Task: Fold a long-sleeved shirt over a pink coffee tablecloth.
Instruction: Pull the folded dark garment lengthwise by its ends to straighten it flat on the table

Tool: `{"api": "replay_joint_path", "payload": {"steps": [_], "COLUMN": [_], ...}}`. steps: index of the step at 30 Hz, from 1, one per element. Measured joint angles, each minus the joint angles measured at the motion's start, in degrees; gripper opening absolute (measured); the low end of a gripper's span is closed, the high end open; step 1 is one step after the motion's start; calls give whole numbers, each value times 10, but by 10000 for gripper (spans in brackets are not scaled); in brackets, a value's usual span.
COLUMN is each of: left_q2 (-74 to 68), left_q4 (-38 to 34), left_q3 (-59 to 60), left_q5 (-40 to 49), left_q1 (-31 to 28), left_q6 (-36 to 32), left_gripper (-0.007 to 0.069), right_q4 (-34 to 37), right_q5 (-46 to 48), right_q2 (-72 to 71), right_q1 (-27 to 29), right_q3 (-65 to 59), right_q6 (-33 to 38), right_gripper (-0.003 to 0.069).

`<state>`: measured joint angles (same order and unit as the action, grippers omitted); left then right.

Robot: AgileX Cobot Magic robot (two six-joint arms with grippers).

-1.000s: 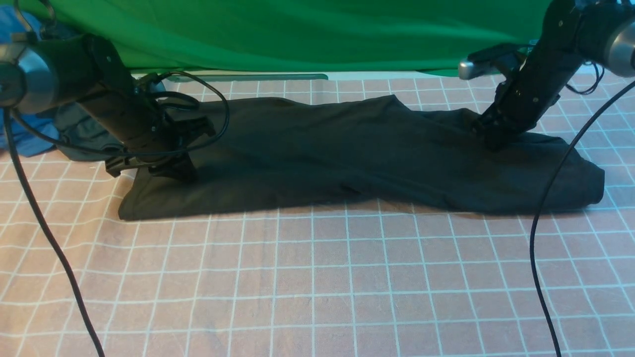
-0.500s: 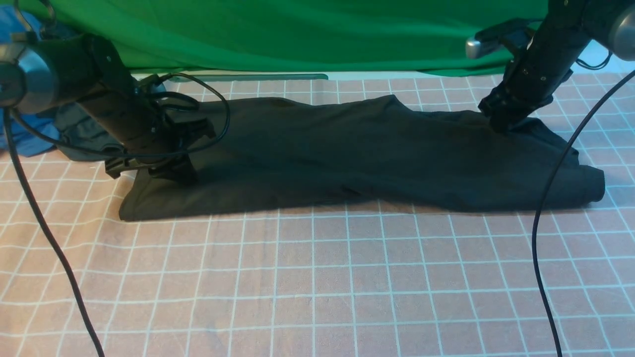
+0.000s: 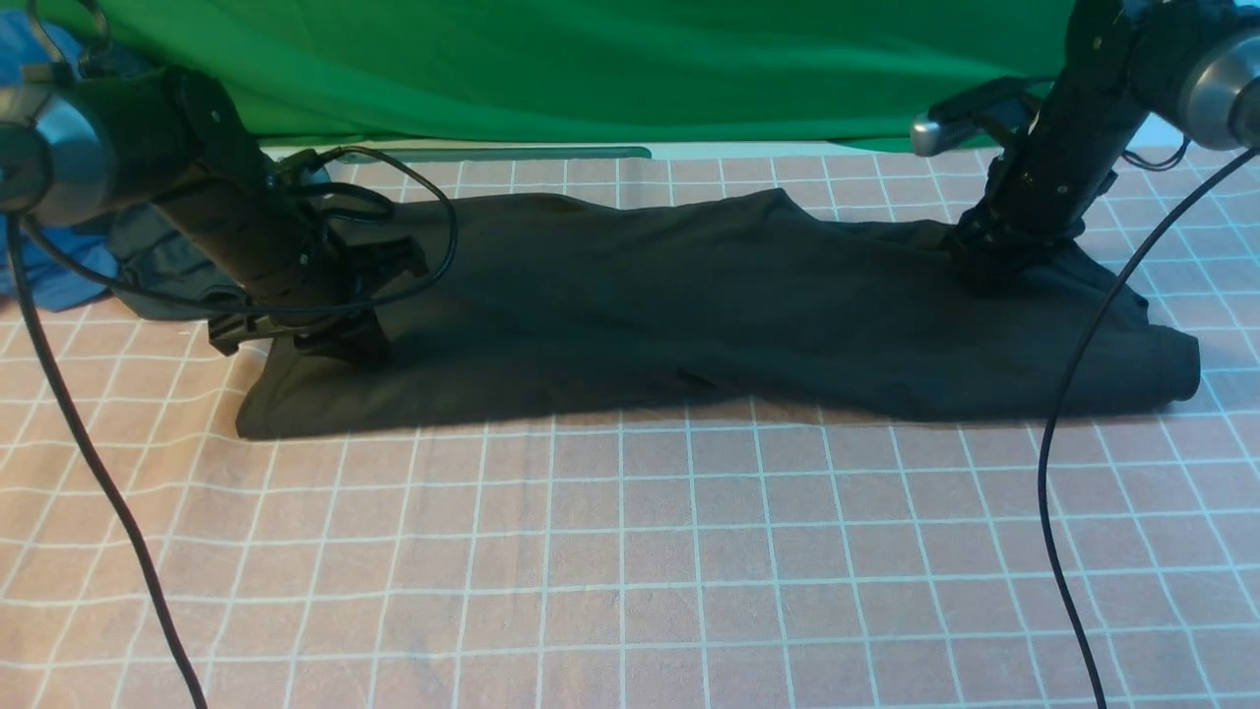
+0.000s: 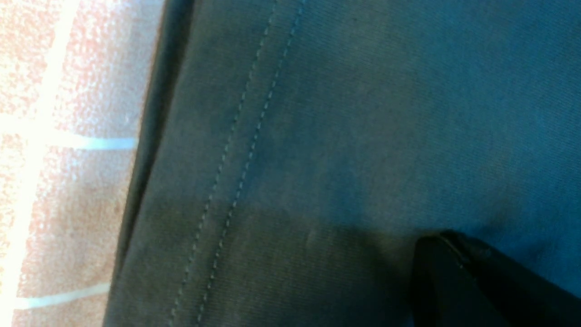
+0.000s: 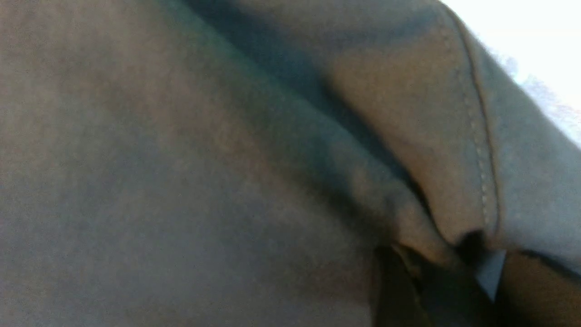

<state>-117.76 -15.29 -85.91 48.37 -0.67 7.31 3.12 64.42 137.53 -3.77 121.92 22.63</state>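
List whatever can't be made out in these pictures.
- Right gripper, front view: jaw gap lost against the dark long-sleeved shirt; right wrist view is a blur.
- Left gripper: left wrist view's edge cuts off all but one fingertip, so any pinch is unseen.
- Blue garment, front view: cut off by the frame edge and left arm.

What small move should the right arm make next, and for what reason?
Probably close the right gripper on the shirt. Its jaws look apart, with a bunched fold between them, at the shirt's right end. The left gripper rests, shut, on the left end.
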Motion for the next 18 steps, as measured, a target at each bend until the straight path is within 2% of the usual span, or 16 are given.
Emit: {"api": "replay_joint_path", "payload": {"steps": [2, 7, 18], "left_q2": [0, 0, 0], "left_q4": [0, 0, 0], "left_q3": [0, 0, 0], "left_q5": [0, 2, 2], "left_q1": [0, 0, 0], "left_q6": [0, 0, 0], "left_gripper": [13, 13, 13], "right_q4": [2, 2, 2], "right_q5": [7, 39, 46], "right_q2": [1, -4, -38], "right_q1": [0, 0, 0], "right_q3": [0, 0, 0], "right_q6": [0, 0, -25], "right_gripper": [291, 74, 58]}}
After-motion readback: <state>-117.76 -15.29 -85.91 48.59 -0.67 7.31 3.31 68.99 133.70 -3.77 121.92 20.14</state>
